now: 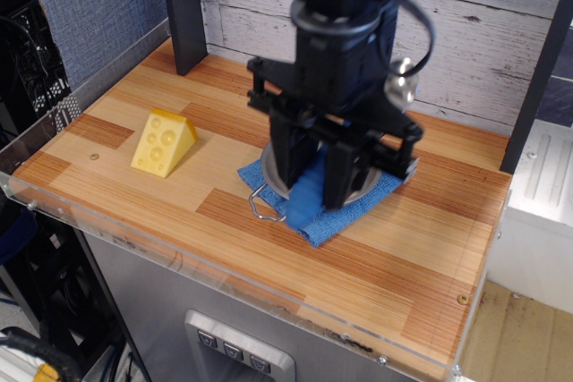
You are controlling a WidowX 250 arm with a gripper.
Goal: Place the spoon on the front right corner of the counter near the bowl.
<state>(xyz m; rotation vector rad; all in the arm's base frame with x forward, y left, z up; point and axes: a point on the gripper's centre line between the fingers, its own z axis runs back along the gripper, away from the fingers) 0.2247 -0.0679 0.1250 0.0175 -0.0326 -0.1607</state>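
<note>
Gripper clamped on the spoon above the bowl, seemingly; release now, it lands inside.

spoon: blue handle, held aloft; bowl: mostly hidden; counter: striped wood

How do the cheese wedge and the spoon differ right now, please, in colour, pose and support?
The cheese wedge is yellow with holes, while the spoon has a bright-blue handle and a shiny silver head. The cheese wedge rests flat on the counter at the left; the spoon is held in the air by the tool, tilted with its head up and to the right, above the bowl. The wedge lies in full view; the spoon is partly hidden by the tool.
</note>
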